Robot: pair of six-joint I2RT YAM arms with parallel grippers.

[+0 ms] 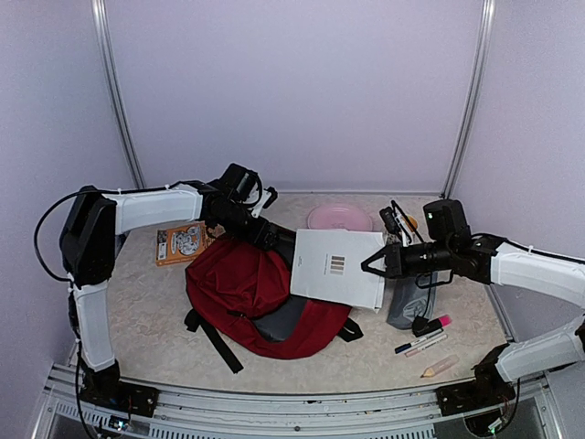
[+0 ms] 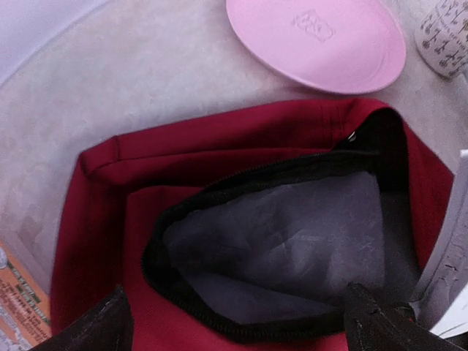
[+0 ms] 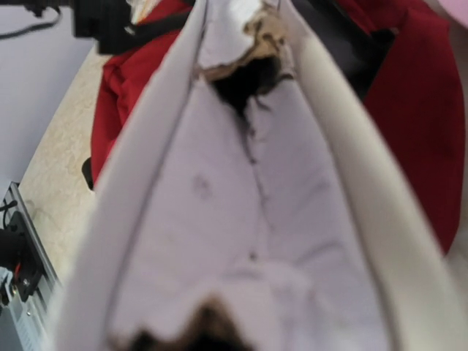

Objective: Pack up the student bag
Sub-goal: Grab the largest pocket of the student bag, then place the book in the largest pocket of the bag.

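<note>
student bag point(image 1: 239, 291) at middle of bench point(image 1: 146, 322), mouth open. left fingers point(image 2: 99, 327) spread, empty, at mouth rim. right fingers point(image 1: 377, 260) clamped on white cardboard box edge, above bag. risk: box catching zip rim, buckling, slipping from pinch.

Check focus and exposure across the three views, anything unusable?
Top external: even, soft light, faint shadows, student bag and white cardboard box both clear. Left wrist: the bag's grey lining reads fine, pink plate bright but its embossing is still legible. Right wrist: worst, the box sits too close to the lens and fills the frame out of focus; red fabric behind is soft.
</note>
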